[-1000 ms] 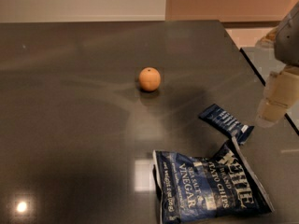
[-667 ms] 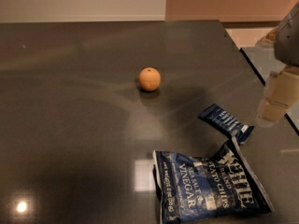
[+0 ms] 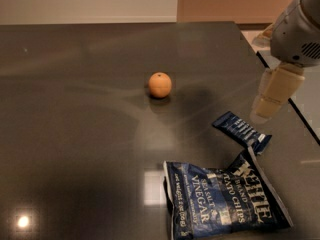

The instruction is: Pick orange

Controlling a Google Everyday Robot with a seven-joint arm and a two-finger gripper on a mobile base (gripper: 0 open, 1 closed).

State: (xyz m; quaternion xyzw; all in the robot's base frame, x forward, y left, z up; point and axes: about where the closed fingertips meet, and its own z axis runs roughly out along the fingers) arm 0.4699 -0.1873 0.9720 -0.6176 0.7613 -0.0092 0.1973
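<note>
The orange [image 3: 160, 84] is a small round fruit with a dark stem dimple. It sits alone on the dark glossy table [image 3: 75, 134], near the middle. My gripper [image 3: 272, 98] hangs at the right edge of the camera view, over the table's right side. It is well to the right of the orange and a little nearer to the camera, and it is apart from the fruit. It holds nothing that I can see.
A large blue chip bag [image 3: 225, 201] lies flat at the front right. A small dark blue packet [image 3: 241, 131] lies just below the gripper. The table's right edge [image 3: 290, 101] runs diagonally behind the gripper, with pale floor beyond.
The arm and gripper have shifted a little to the left, toward the orange. The orange and both bags have not moved.
</note>
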